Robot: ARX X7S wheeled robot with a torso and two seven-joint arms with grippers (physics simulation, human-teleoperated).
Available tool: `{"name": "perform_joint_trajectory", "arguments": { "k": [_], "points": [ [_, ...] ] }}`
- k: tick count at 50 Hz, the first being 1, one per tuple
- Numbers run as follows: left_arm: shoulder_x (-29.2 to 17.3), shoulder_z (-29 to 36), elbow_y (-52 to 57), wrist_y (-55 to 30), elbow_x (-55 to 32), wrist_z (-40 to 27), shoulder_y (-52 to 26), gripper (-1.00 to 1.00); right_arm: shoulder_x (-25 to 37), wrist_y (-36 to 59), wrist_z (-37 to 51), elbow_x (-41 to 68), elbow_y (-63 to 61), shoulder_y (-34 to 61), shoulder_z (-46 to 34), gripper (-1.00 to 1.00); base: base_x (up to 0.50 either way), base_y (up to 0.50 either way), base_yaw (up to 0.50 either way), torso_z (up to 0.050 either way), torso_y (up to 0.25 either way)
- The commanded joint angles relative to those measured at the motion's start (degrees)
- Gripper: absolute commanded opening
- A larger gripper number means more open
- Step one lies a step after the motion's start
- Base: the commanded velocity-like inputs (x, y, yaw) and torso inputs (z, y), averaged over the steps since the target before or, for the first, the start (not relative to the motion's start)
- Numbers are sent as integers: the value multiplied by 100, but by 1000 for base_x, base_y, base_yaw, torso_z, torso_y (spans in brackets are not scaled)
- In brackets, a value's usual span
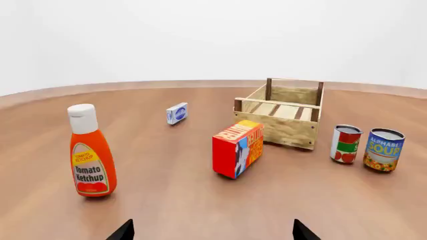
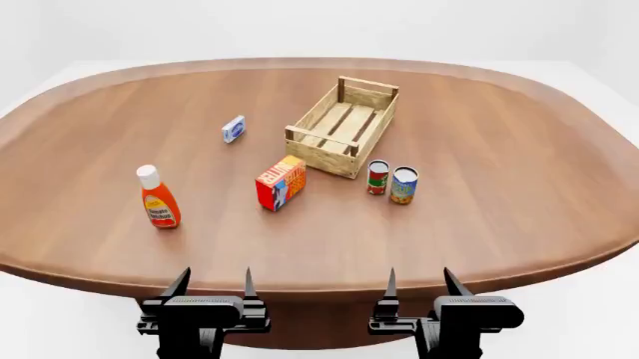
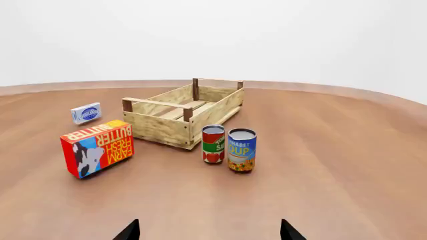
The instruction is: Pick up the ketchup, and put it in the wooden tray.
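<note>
The ketchup [image 2: 158, 198], an orange-red squeeze bottle with a white cap, stands upright on the table's left side; it also shows in the left wrist view [image 1: 91, 152]. The wooden tray [image 2: 345, 126] sits past the table's middle, empty; it shows too in the left wrist view [image 1: 279, 113] and the right wrist view [image 3: 181, 112]. My left gripper [image 2: 212, 283] is open and empty at the table's near edge, well short of the ketchup. My right gripper [image 2: 417, 281] is open and empty at the near edge to the right.
A red-and-yellow butter box [image 2: 280, 183] stands in front of the tray. A red-labelled can [image 2: 378, 177] and a blue soup can [image 2: 403, 185] stand side by side right of it. A small blue-white box [image 2: 233, 129] lies left of the tray.
</note>
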Motion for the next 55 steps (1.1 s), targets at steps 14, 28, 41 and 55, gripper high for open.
{"name": "perform_joint_trajectory", "arguments": {
  "k": [14,28,41,55],
  "points": [
    [-304,333,189,-252,-282,-371,-25,100,323,552,411,136,-437,152,-400,100,0,0,0,0,0],
    [-520,509,987,-981,-384,-416,-251,100,714,1332,370,281,-1401,159,-405,100,186,0,0,0,0],
    [-607,705,1369,-1213,-455,-478,-324,100,898,1661,327,348,-1523,525,-433,100,339,0,0,0,0],
    [-685,858,1479,-1258,-474,-575,-339,100,950,1631,337,426,-1410,706,-476,100,351,0,0,0,0]
  ]
}}
